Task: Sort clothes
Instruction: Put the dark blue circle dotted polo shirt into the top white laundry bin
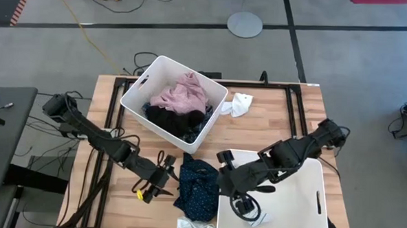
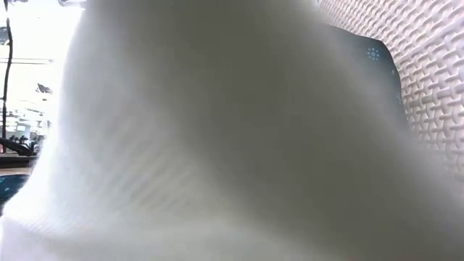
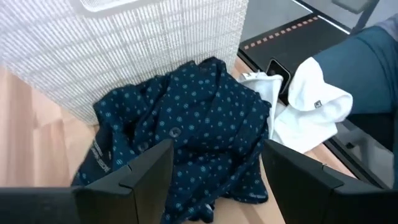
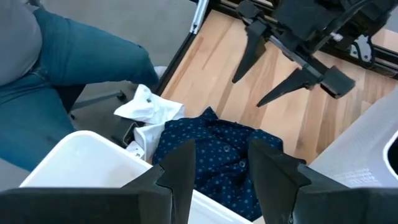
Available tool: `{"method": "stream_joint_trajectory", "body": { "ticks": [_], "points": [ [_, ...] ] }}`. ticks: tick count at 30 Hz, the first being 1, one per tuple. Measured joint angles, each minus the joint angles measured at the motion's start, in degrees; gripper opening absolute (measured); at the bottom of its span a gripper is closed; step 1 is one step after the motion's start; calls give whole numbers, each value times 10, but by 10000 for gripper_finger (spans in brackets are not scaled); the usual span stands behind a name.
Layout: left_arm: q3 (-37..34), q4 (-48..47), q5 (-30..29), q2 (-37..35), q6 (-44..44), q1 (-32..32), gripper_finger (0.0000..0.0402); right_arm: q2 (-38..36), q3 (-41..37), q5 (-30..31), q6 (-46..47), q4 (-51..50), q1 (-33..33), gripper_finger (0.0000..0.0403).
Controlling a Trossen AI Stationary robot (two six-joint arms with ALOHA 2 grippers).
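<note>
Two end effectors: both stood open, gripping nothing.
Left end effector [image 1: 161, 178]: beside navy shirt [image 1: 197, 186] on counter [image 1: 272, 124].
Right end effector [image 4: 219, 163]: over bin [image 1: 302, 208].

The left gripper [image 3: 214, 180] hangs over the worktop [image 3: 37, 124] with its jaws apart, their dark tips framing a crumpled navy dotted garment [image 3: 193, 134] without touching it. That garment lies on the wood against the mesh-patterned wall of a white bin [image 3: 124, 50]. Touching its other side, at the worktop's edge, sits a bunched white fabric piece [image 3: 308, 102], and beyond that edge shows a person's leg in blue-grey trousers [image 3: 367, 68].
</note>
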Motion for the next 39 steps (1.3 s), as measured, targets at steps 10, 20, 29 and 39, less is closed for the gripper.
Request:
{"method": "stream_joint_trajectory", "body": {
  "ticks": [10,20,29,39],
  "points": [
    [0,8,-51,0,21,-17,240,0,-3,0,3,1,6,166],
    [0,20,-67,1,42,-18,240,0,-42,0,4,2,6,166],
    [0,136,-81,107,109,-18,240,0,-43,0,-2,15,12,166],
    [0,232,-52,192,92,27,308,0,-43,0,3,15,16,166]
  ]
}}
